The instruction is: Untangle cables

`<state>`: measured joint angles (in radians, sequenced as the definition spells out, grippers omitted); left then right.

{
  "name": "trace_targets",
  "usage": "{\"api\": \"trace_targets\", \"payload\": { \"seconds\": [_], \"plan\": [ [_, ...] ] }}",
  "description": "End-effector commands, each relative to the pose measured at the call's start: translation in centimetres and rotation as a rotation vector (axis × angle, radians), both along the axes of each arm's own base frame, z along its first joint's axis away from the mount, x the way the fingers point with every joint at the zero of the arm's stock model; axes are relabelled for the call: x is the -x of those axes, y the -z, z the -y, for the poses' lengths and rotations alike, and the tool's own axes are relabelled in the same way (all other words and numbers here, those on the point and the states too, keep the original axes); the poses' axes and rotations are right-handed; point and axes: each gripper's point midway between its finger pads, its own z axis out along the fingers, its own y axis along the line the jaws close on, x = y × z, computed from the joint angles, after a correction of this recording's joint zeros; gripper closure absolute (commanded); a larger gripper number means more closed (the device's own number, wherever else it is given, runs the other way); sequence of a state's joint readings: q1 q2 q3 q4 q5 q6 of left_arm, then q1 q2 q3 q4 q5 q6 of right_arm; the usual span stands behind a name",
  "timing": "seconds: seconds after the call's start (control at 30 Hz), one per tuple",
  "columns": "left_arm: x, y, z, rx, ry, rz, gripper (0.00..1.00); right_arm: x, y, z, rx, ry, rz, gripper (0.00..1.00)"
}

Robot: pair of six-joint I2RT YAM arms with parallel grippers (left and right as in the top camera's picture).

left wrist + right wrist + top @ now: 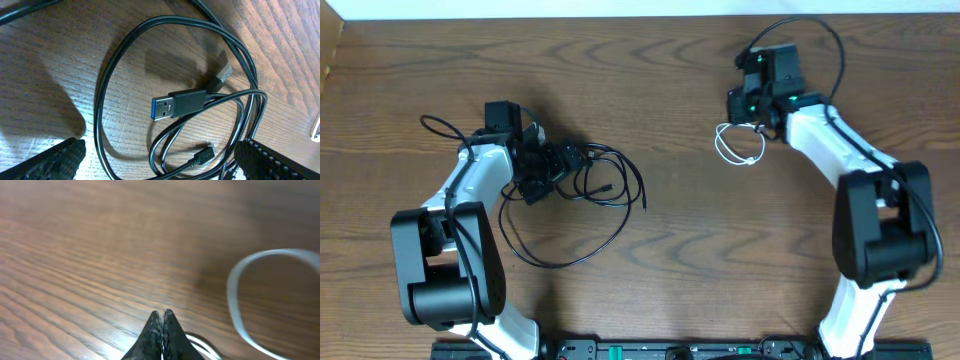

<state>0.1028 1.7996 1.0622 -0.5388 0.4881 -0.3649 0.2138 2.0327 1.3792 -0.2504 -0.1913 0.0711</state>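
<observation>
Well apart: black cable (98, 110) at left, white cable (230, 295) at right.
Left gripper (162, 160): gapes open astride the plug (180, 104), lengthwise across the gap. Right gripper (161, 316): pinched shut, white cable between its fingers.

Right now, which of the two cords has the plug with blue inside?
The black cord, coiled under the left arm; its flat plug is blue inside. The white cord by the right arm shows no such plug.
</observation>
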Motion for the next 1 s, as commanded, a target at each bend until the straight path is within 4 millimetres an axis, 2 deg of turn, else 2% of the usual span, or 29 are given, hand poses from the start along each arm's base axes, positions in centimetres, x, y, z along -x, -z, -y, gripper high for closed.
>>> {"api": "trace_targets", "payload": {
  "seconds": [0.0, 0.07, 0.2, 0.4, 0.57, 0.67, 0.97],
  "plan": [
    [0.6, 0.7, -0.1, -0.005, 0.004, -0.022, 0.00, 0.6, 4.4, -0.5, 0.022, -0.013, -0.074, 0.99],
    [0.6, 0.7, -0.1, -0.005, 0.004, -0.022, 0.00, 0.7, 6.1, 0.5, 0.073, 0.020, -0.098, 0.99],
    [0.6, 0.7, -0.1, -0.005, 0.004, -0.022, 0.00, 1.7, 7.9, 2.3, 0.126, 0.058, -0.163, 0.99],
    [0.6, 0.7, -0.1, -0.005, 0.004, -0.022, 0.00, 5.1, 9.5, 9.0, 0.397, 0.186, -0.312, 0.99],
    [0.6, 0.7, -0.1, -0.005, 0.004, -0.022, 0.00, 7.7, 9.2, 15.2, 0.659, 0.229, -0.409, 0.99],
    [0.6, 0.7, -0.1, -0.005, 0.004, -0.022, 0.00, 9.0, 8.6, 18.3, 0.755, 0.280, -0.458, 0.99],
    [0.6, 0.7, -0.1, -0.005, 0.004, -0.022, 0.00, 11.6, 8.6, 23.0, 0.753, 0.375, -0.578, 0.99]
  ]
}}
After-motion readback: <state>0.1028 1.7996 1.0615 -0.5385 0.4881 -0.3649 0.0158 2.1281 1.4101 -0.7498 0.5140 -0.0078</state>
